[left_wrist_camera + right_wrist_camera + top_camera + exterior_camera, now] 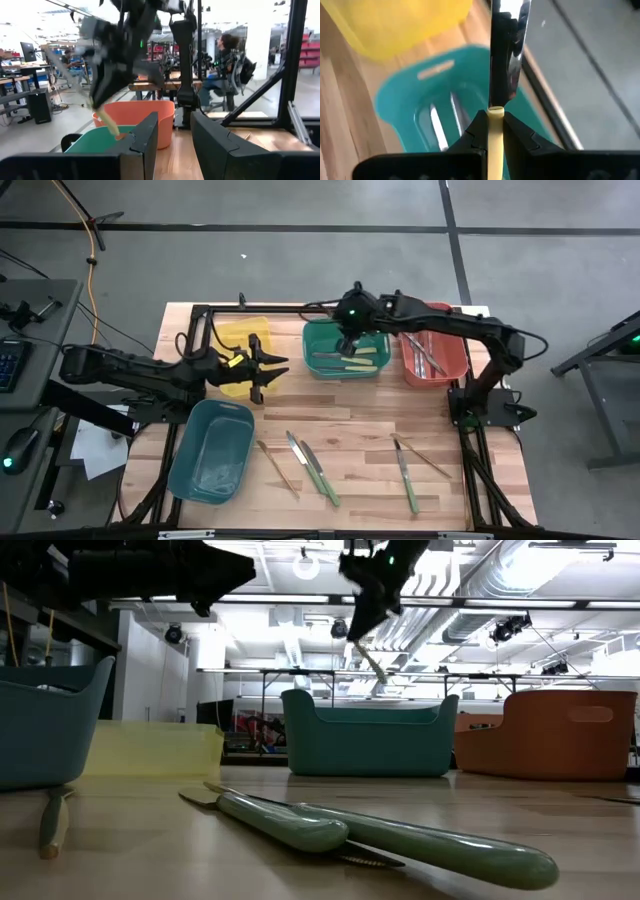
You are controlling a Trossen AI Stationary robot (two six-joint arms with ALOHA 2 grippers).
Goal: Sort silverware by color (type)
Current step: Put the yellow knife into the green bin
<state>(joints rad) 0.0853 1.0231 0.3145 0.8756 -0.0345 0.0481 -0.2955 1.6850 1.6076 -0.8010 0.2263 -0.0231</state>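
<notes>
Left gripper (272,369) hovers by the yellow bin (238,340), fingers parted about a quarter of the way, nothing between them. Blue bin (212,448) sits at the front left of the counter (350,420).

Loose silverware on the front of the counter, left to right: wooden-handled utensil (276,466), two green-handled knives (318,472) lying side by side, another green-handled knife (407,477), and a thin tan one (428,457) just beside it. All lie flat. They look light, stiff and thin. The smooth handles are likely a bit slippery. Best hold is probably across the handle near its middle, where it is thickest, not on the flat metal blade, which would twist or slide out.

Green bin (346,350) at the back middle already holds a few pieces. Right gripper (347,342) is above it, clamped tight on a yellow-handled utensil (495,132). In the right wrist view the grip is on the pale yellow handle close to where the metal starts, metal end (507,55) pointing up, away from the bin. In the low view the piece hangs tilted from the gripper, above the bin rim. The held handle is yellow but the bin below is green, so the color match looks doubtful.

Red bin (434,358) at the back right holds several silver pieces.
</notes>
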